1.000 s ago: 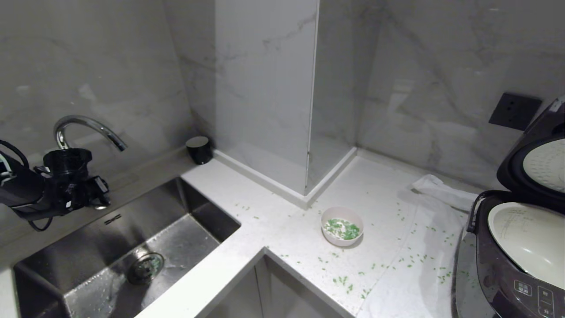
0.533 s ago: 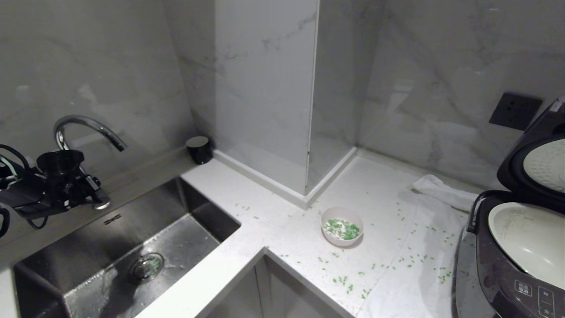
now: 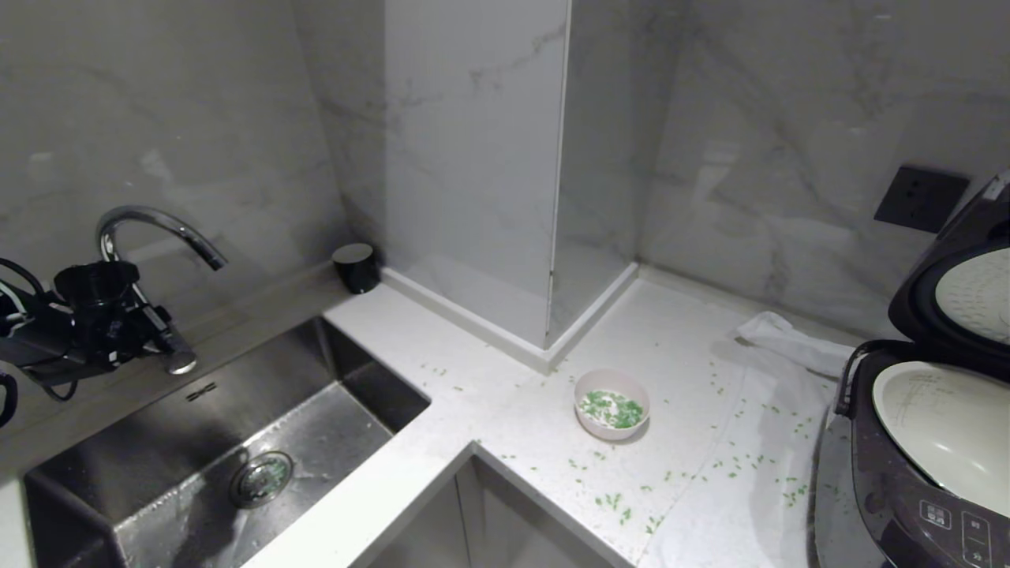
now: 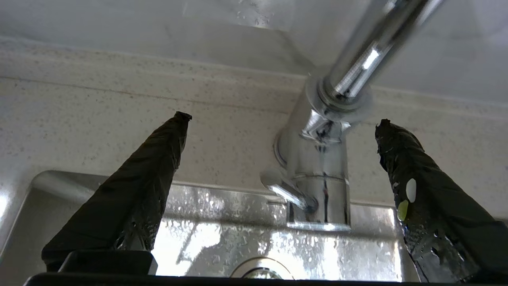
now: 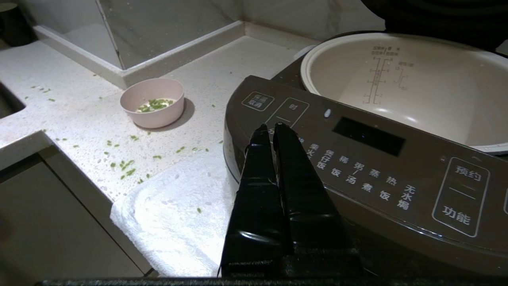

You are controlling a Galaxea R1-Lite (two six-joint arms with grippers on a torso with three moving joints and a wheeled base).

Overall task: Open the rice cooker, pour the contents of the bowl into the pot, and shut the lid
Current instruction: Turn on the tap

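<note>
Marble walls back a white speckled countertop (image 3: 489,394). Over the sink (image 3: 237,442), the left gripper (image 4: 281,123) has its fingers (image 4: 151,159) spread wide and empty, the faucet (image 4: 317,167) base between and beyond them. The right gripper (image 5: 270,129) has its fingers pressed together above the rice cooker (image 5: 357,159) panel; just beyond sits the pot (image 5: 416,87) under the raised lid (image 3: 963,292). Farther off stands the bowl (image 5: 152,102) with its green contents (image 5: 154,105), and more green bits (image 3: 734,465) litter the counter.
</note>
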